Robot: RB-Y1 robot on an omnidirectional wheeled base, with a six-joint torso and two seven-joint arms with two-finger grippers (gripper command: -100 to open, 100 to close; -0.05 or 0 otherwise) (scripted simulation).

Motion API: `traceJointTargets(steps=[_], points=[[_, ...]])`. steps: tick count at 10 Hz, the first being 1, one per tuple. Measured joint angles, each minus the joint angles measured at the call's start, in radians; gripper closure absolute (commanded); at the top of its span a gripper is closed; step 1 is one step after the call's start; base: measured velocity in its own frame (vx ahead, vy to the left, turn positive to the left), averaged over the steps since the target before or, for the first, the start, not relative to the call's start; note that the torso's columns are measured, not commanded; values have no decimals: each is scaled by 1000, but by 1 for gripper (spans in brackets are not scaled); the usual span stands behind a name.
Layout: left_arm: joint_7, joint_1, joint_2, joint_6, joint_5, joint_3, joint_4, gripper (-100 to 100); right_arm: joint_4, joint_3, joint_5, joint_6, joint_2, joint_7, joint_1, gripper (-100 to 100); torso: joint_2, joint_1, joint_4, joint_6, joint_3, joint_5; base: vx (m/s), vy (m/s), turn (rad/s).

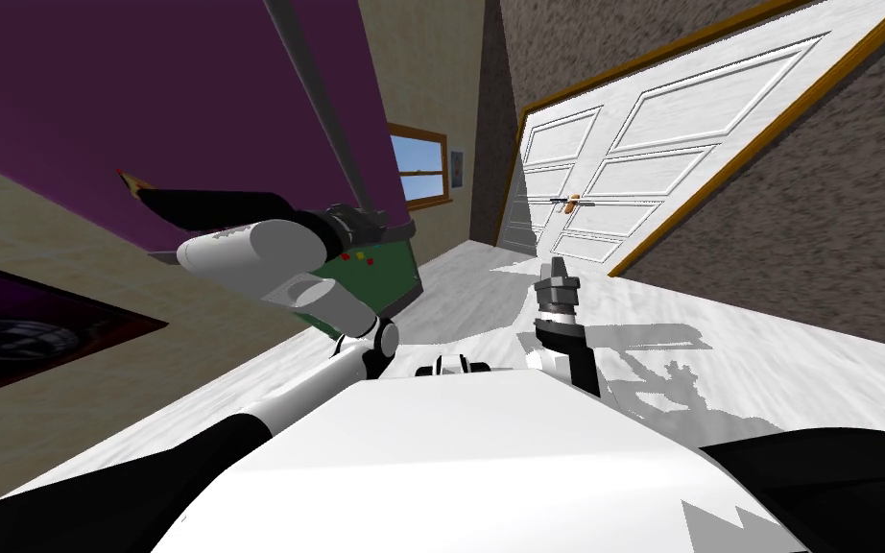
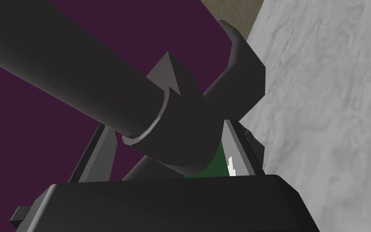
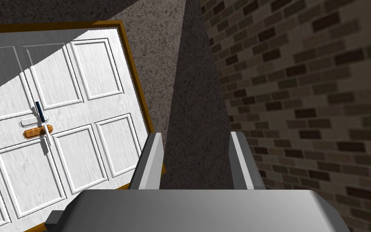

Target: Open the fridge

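Observation:
The fridge [image 1: 143,96] is a broad purple face on my left, with a long dark grey bar handle [image 1: 321,106] running down it. My left gripper [image 1: 383,230] is at the handle's lower end. In the left wrist view the handle [image 2: 80,72] and its dark end mount [image 2: 241,72] lie between the fingers of my left gripper [image 2: 166,127], which stand wide apart, open around it. My right gripper [image 1: 558,264] hangs in front of my chest, away from the fridge, open and holding nothing [image 3: 196,137].
A green panel [image 1: 388,278] with small coloured dots sits beside the fridge's lower end. A white panelled double door [image 1: 642,163] with a wooden frame stands ahead. A window [image 1: 421,168] is in the far wall. Pale floor [image 1: 719,326] stretches to the right.

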Motion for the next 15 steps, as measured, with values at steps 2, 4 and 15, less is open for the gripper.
traceJointTargets(steps=[2, 4, 15], points=[[3, -9, -12, 39, 19, -11, -31, 100, 0, 0, 0, 0, 0, 0, 0, 0, 1, -1, 0, 2, 1, -1, -176, 105, -35], [3, -7, -17, 31, 26, -19, -9, 100, 0, 0, 0, 0, 0, 0, 0, 0, -3, -2, -3, 3, -2, -1, -193, 102, -15], [-15, -58, -39, -190, 126, -80, 261, 100, 0, 0, 0, 0, 0, 0, 0, 0, 0, 3, -1, 0, 1, 1, -223, 142, -23]])
